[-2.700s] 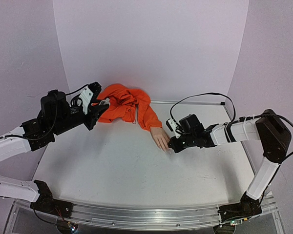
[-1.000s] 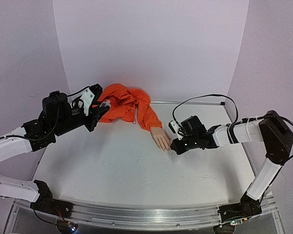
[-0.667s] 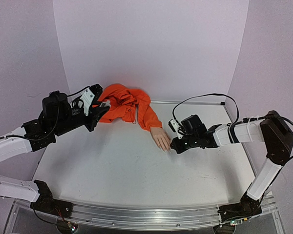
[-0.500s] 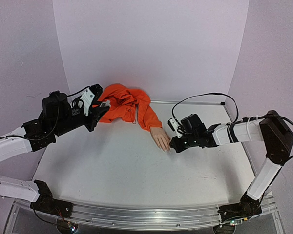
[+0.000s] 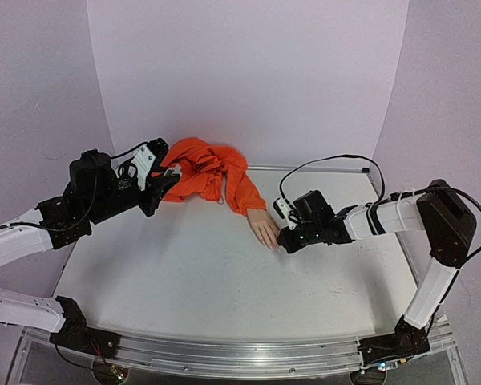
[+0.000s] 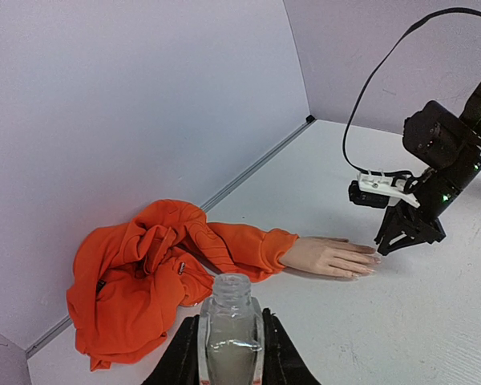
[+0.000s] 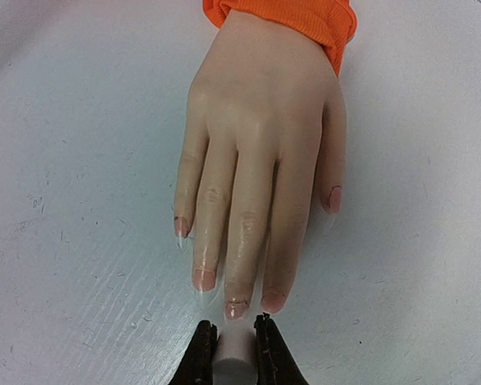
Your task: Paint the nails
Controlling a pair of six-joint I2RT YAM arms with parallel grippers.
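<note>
right gripper (image 7: 235, 341) clenched on pale brush (image 7: 236, 361) | nails (image 7: 236, 309) mid-table, just left of its tip; hand (image 7: 256, 144) axis far-left to near-right, pointing at it | left gripper (image 6: 230, 357) grasps bottle (image 6: 228, 317), well apart

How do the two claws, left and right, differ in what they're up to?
The left gripper holds a small clear bottle, upright and uncapped; the right gripper pinches a small pale thing I cannot identify. The left is well away from the mannequin hand; the right sits low, just before its nails. Both are shut on something.
</note>
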